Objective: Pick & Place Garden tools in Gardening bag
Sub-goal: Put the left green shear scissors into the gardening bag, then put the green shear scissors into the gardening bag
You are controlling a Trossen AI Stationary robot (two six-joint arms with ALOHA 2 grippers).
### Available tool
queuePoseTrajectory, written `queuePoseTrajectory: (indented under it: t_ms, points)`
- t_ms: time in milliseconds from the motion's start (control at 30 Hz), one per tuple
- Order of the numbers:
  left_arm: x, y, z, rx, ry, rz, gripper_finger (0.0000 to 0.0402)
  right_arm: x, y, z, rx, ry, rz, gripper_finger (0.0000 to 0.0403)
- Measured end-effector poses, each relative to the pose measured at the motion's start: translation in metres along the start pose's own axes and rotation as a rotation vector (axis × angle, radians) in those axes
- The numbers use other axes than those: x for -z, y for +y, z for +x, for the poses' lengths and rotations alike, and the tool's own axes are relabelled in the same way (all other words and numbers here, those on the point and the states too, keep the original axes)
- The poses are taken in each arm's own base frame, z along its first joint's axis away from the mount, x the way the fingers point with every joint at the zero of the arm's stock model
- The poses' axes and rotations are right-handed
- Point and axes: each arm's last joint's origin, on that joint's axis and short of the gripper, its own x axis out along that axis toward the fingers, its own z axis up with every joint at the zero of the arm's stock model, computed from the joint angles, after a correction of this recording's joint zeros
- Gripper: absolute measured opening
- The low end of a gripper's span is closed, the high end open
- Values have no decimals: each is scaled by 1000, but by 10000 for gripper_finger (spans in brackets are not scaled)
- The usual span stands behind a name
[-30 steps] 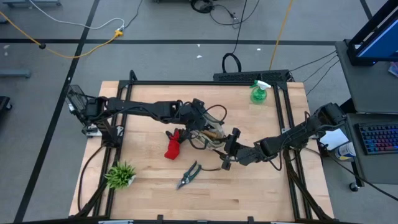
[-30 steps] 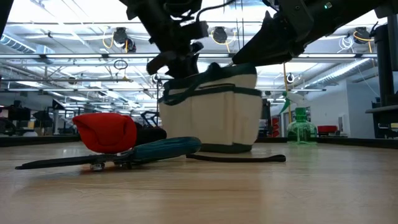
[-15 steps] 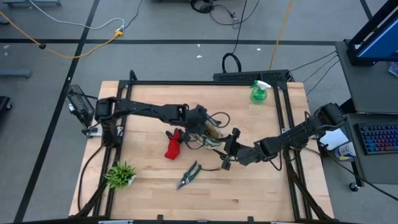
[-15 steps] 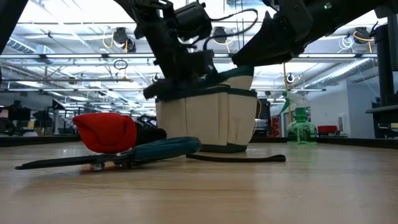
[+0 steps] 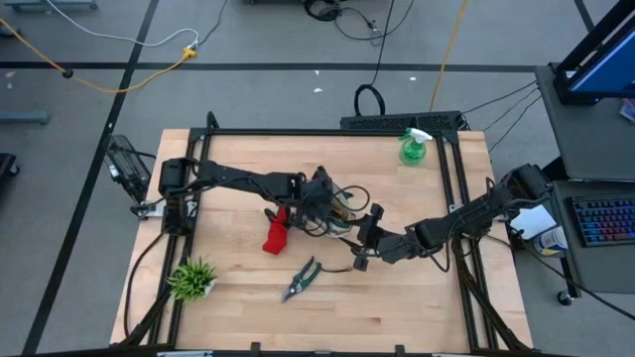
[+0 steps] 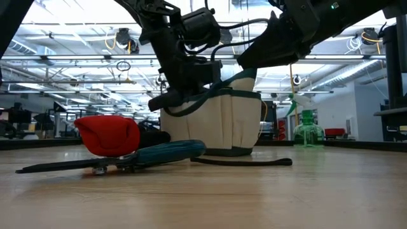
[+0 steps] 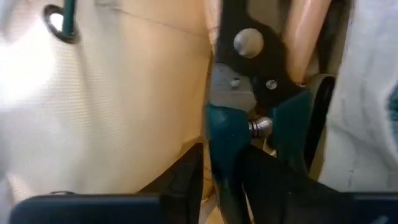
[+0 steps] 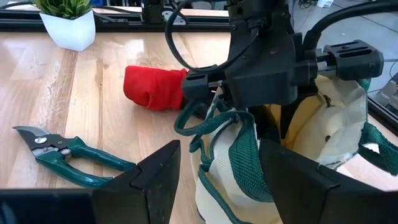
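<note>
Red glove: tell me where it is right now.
In the high view the red glove lies on the table just left of the gardening bag, with the pruning shears on the wood in front of it.

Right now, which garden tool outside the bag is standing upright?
The green spray bottle at the back edge of the table; the red glove and the pruning shears lie flat.
</note>
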Motion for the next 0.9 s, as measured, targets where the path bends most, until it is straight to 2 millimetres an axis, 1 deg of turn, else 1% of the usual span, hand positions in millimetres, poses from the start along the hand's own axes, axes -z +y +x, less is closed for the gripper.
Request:
queuePoseTrajectory:
  t_ms: [133,233,367,533,700,800,900]
  points:
    - [0,0,0,-18,15,-13,143,0,0,0,0,0,-1,212]
    - [-2,-2,0,-70,64,-10,162,0,0,0,0,0,0,212]
    - [-4,-7,-2,-131,131,12,171,0,0,0,0,0,0,212]
    - [-13,-16,-5,-160,149,51,172,0,0,0,-1,0,0,212]
    - [-21,-23,-20,-202,145,87,172,0,0,0,0,0,0,212]
    - [-25,-22,-35,-229,115,82,173,0,0,0,-1,0,-1,212]
    - [-27,-20,-55,-255,73,48,173,0,0,0,-1,0,-1,212]
